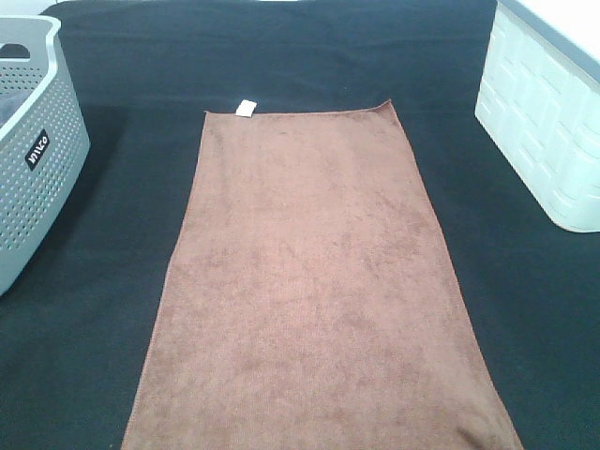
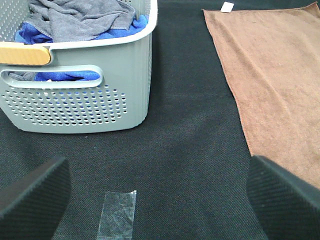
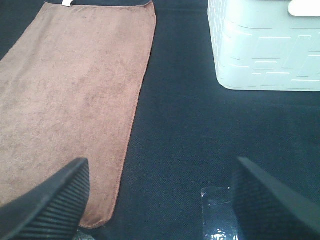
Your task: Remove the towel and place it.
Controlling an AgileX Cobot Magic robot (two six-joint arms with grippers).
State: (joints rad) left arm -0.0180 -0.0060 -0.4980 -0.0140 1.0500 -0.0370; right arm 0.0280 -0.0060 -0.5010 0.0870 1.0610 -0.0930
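Observation:
The reddish-brown towel [image 1: 314, 291] lies spread flat on the black table cloth, long side running front to back, its small white tag [image 1: 247, 108] at the far left corner. It also shows in the left wrist view [image 2: 280, 85] and the right wrist view [image 3: 70, 95]. Neither gripper shows in the high view. My left gripper [image 2: 160, 200] is open and empty over the cloth left of the towel. My right gripper [image 3: 160, 200] is open and empty, one finger [image 3: 47, 202] over the towel's near right corner.
A grey perforated basket [image 1: 33, 164] stands at the left; the left wrist view shows grey and blue cloths [image 2: 82, 20] in it. A white bin [image 1: 548, 122] stands at the right. Clear tape patches lie on the cloth [image 2: 117, 215] [image 3: 215, 210].

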